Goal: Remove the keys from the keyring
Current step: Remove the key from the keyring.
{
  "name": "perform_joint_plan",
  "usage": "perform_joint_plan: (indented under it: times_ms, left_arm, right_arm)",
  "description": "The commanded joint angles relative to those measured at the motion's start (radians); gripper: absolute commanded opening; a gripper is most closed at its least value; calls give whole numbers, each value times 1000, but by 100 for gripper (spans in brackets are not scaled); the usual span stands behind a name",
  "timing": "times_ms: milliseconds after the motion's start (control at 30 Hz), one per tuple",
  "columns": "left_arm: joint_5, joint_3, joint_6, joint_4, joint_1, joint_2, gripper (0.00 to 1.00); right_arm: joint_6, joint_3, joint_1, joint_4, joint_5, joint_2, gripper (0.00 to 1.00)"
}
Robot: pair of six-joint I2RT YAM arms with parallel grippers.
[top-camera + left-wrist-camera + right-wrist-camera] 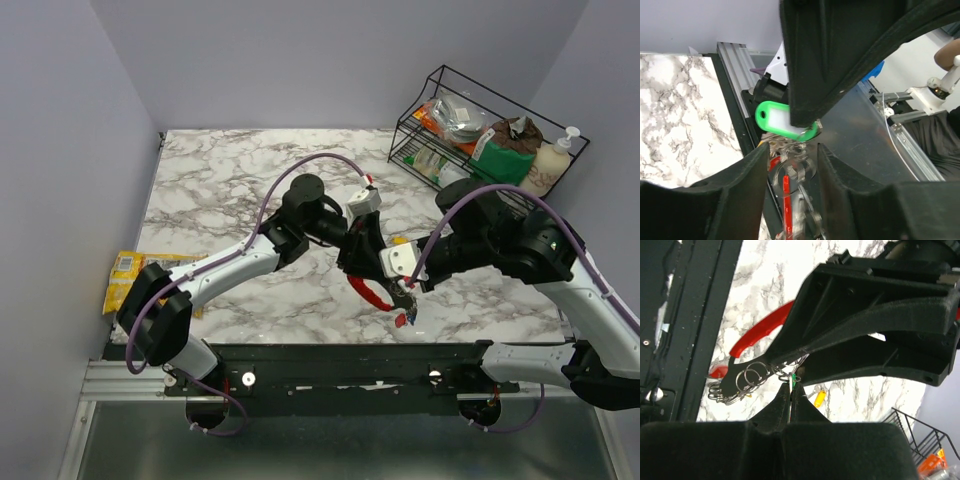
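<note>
Right gripper (pixel 791 390), pinching the green plastic-tagged key (pixel 777 117), should draw it steadily off the red curved keyring (pixel 760 330), which the part-spread left gripper (pixel 793 152) straddles, hold uncertain.

The keyring (pixel 368 291) is red, a key (pixel 774 118) green, the table (pixel 220 185) grey-veined white.

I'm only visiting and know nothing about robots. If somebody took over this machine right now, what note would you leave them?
Left gripper: fingers apart, straddling the keyring and its wire rings; no firm grip visible.
Right gripper: shut, pinching the green key close to the left gripper.
Done: what looks like a yellow key lies loose on the marble table.
Left to do: the green key seems attached to the rings; pull it free, then any remaining keys.
</note>
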Motion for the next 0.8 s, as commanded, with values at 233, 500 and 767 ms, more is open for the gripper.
perform_joint_plan:
  times_ms: [233, 500, 767]
  left_arm:
    - [56, -35, -15, 48, 22, -88, 42]
    - [69, -44, -100, 146, 22, -88, 41]
    - [46, -62, -135, 200, 19, -48, 42]
  right_arm:
    - [2, -16, -4, 54, 62, -31, 1]
    - [4, -1, -6, 55, 42, -21, 1]
    - [9, 47, -4, 42, 1, 2, 1]
